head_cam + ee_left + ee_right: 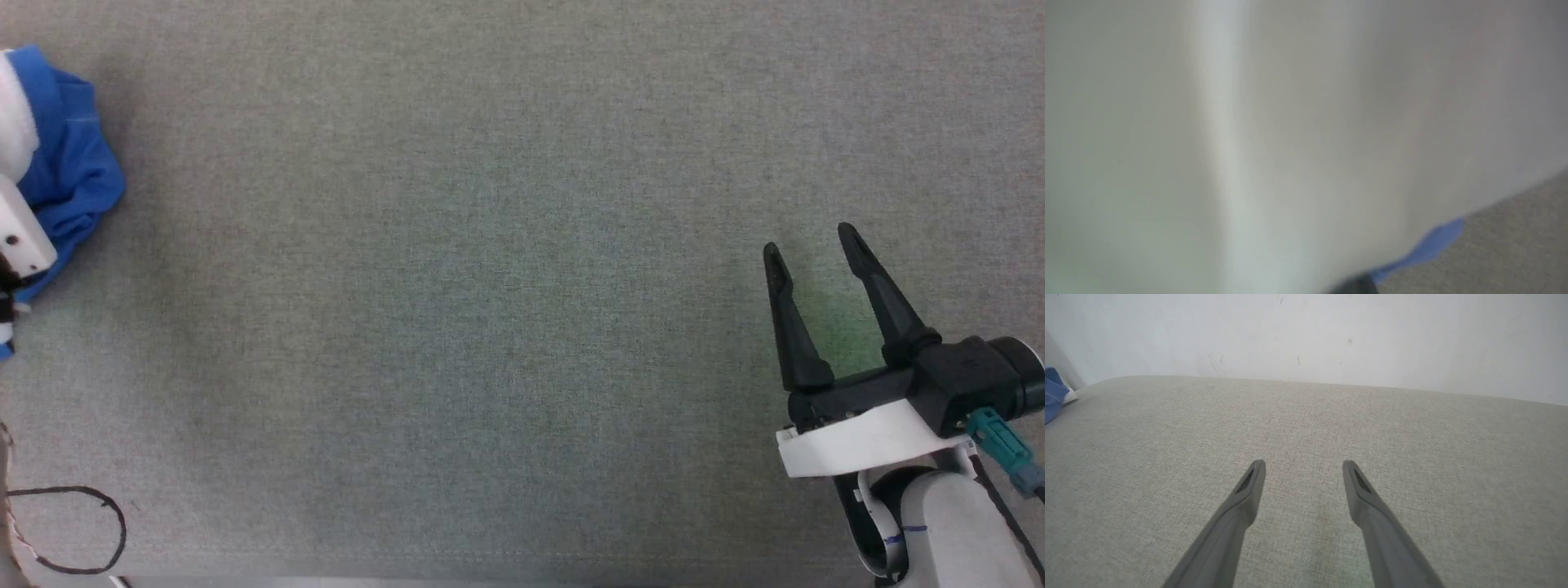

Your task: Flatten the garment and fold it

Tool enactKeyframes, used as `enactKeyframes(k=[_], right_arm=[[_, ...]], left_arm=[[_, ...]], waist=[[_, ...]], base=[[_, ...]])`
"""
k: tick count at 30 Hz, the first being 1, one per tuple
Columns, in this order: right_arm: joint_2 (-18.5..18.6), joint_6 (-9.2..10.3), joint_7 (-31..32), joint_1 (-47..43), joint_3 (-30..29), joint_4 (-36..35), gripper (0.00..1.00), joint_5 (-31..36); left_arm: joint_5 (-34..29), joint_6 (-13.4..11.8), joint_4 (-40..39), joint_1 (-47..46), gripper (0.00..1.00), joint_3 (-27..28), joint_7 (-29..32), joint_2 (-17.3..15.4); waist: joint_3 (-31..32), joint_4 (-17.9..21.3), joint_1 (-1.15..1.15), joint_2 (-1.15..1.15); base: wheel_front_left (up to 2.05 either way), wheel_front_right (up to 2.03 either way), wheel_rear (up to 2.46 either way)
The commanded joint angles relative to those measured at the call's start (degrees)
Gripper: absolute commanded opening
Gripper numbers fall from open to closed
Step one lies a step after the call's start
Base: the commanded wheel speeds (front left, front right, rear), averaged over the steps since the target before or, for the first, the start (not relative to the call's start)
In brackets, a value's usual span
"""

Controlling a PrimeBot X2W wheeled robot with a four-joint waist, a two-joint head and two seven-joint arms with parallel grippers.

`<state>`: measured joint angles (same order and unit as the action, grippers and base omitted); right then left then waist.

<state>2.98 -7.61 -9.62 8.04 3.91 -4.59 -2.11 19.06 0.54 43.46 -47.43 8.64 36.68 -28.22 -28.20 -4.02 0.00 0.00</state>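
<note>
The grey woven surface (pixel 490 286) meets a white wall (pixel 1306 330). On the right gripper (pixel 808 239), the jaws stand spread above the surface. For the left gripper (pixel 1357 286), jaw state cannot be determined; the blurred garment (pixel 1249 143) covers its camera.

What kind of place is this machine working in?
Probably an indoor test bench, not a home: a broad grey fabric-covered surface, a bare white wall behind it, and one bunched blue-and-white garment off to the left.

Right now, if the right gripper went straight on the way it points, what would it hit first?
Probably the white wall ahead of the right gripper; nothing stands between. The garment lies well aside.
</note>
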Motion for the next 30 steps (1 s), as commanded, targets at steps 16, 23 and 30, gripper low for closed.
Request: enactKeyframes(k=[16, 23, 30], right_arm=[[-0.1, 0.12, -2.1, -0.3, 1.4, 2.9, 1.0, -3.0], [-0.1, 0.12, -3.3, -2.7, 1.5, 4.5, 1.0, -6.4], [-0.1, 0.12, -3.6, -5.6, 0.5, 4.9, 1.0, -7.0]], left_arm=[[-3.1, 0.7, 4.8, -5.0, 0.0, -4.5, -13.2, -4.7], [-3.0, 4.6, 5.2, -9.9, 0.0, -6.9, -29.5, -1.6], [-3.7, 5.5, 2.4, -11.8, 0.0, -11.3, -39.0, 5.7]], waist=[[10.1, -1.1, 0.0, 0.0], [17.6, -1.3, 0.0, 0.0], [22.9, 0.4, 0.0, 0.0]], base=[[0.0, 0.0, 0.0], [0.0, 0.0, 0.0], [0.0, 0.0, 0.0]])
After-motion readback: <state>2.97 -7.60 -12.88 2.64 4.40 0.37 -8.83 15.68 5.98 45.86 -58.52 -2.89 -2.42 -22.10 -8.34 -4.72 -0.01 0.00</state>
